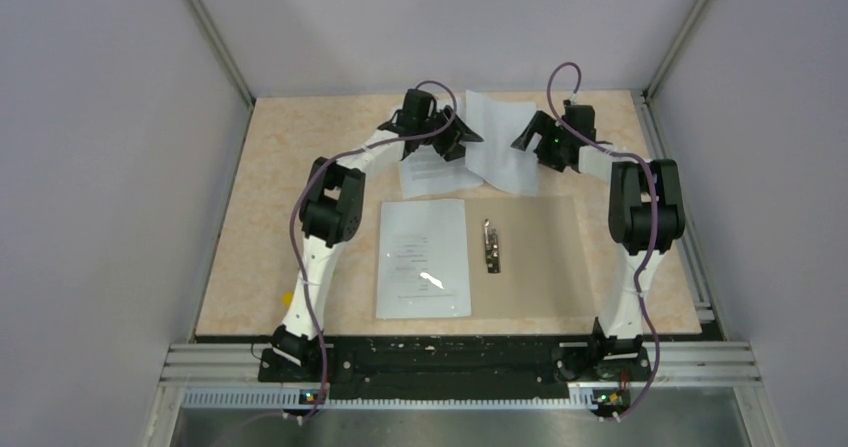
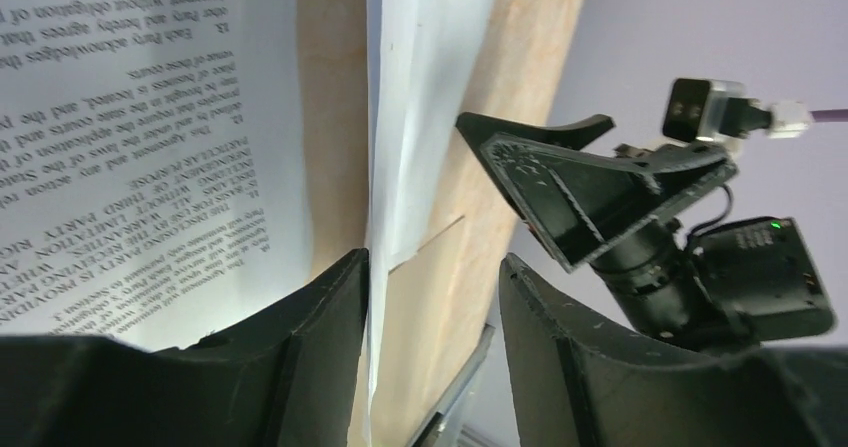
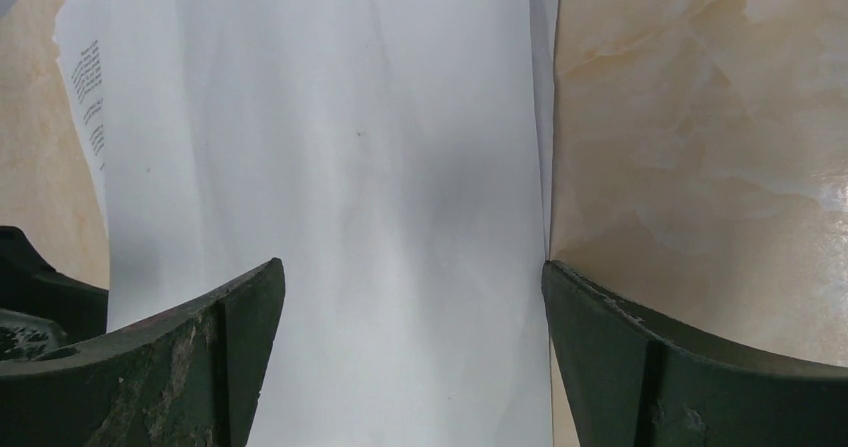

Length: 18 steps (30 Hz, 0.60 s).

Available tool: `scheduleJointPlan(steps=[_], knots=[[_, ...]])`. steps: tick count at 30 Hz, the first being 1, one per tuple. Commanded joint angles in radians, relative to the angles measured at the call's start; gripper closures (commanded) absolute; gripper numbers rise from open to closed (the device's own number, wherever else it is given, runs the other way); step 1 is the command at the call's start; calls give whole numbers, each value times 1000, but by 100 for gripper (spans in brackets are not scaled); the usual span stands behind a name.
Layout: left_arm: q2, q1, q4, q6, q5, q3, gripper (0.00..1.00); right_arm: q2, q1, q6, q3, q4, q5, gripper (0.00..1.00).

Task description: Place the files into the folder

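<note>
The tan folder [image 1: 535,257] lies open in the middle of the table, its metal clip [image 1: 491,247] at the spine. One printed file [image 1: 423,257] rests flat on its left half. Behind it lie two more files: a printed sheet [image 1: 435,174] [image 2: 130,117] and a blank-side-up sheet [image 1: 503,142] [image 3: 330,167] with its left edge lifted. My left gripper [image 1: 462,142] [image 2: 432,259] is open, and the lifted edge [image 2: 420,67] stands between its jaws, against the left finger. My right gripper [image 1: 527,139] [image 3: 412,264] hangs wide open just above the same sheet, holding nothing.
The speckled beige tabletop [image 1: 270,217] [image 3: 700,117] is bounded by grey walls on three sides and metal rails [image 1: 690,257] along the right and near edges. Both arms reach to the back of the table, close together, with the right gripper's finger [image 2: 560,182] showing in the left wrist view.
</note>
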Motion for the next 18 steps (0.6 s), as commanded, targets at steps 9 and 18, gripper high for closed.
scheduleJointPlan(steps=[9, 18], knots=[[116, -30, -189, 132, -84, 184, 51, 15, 17, 0, -31, -42, -28, 1], [162, -58, -259, 201, -169, 304, 71, 13, 16, -1, -29, -44, -32, 1]])
